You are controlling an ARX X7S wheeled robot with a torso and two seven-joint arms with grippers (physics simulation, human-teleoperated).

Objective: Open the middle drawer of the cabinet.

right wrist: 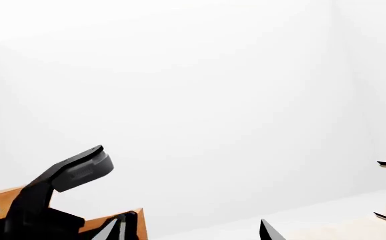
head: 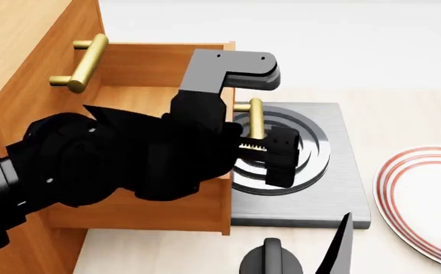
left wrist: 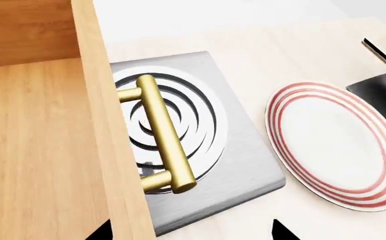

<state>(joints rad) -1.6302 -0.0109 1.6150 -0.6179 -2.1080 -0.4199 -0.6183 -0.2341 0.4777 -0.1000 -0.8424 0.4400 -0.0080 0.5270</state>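
Observation:
The cabinet (head: 22, 34) stands at the left with its top drawer's brass handle (head: 83, 63) shut in place. The middle drawer (head: 159, 214) is pulled far out over the grey hotplate (head: 319, 188). Its brass bar handle (head: 255, 117) sticks out from the drawer front (left wrist: 106, 125) and shows in the left wrist view (left wrist: 163, 135). My left gripper (head: 270, 151) is at that handle and open: in the left wrist view (left wrist: 193, 232) its fingertips (left wrist: 282, 231) stand wide apart, either side of the drawer front. My right gripper (head: 395, 248) is open and empty at the lower right.
The hotplate (left wrist: 239, 155) lies under the open drawer's front. A white plate with red rings (head: 425, 194) sits to its right, also in the left wrist view (left wrist: 332, 145). A dark flat object (left wrist: 382, 95) lies beyond the plate. The right wrist view faces a white wall.

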